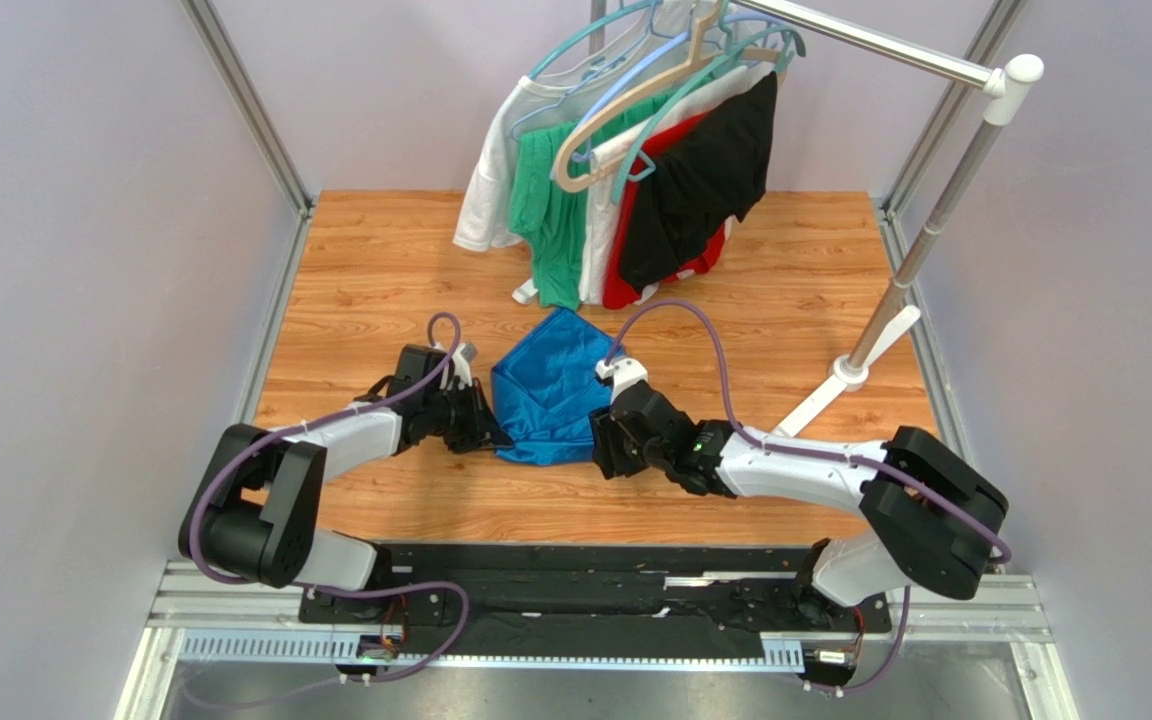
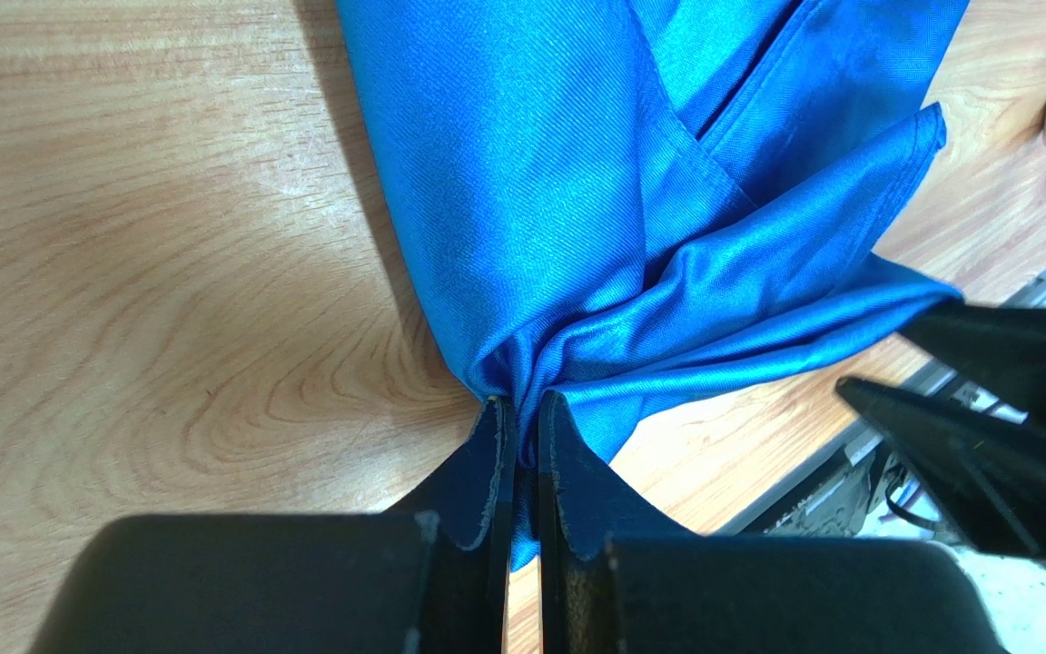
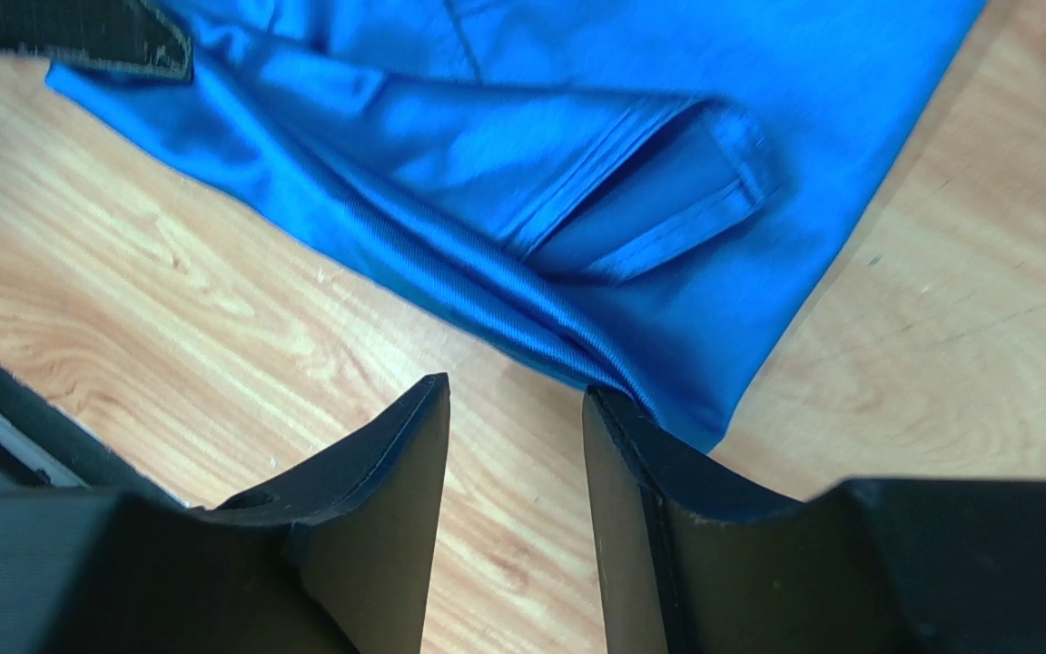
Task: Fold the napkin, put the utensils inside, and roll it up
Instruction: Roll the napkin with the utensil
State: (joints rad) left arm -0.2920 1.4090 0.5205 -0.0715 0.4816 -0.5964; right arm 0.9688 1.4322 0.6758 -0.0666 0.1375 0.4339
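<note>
Closed tight at the left gripper (image 2: 520,425) on the bunched near-left corner of the napkin (image 2: 556,164). Parted and empty at the right gripper (image 3: 515,402), near-right corner just beside one fingertip, not between. Spread on the table (image 1: 387,270) between both arms, reaching away.

On the table (image 1: 387,270), napkin (image 1: 549,393) between left pincer (image 2: 518,409) and right pincer (image 3: 515,395), garments (image 1: 642,180) on hangers behind.
</note>
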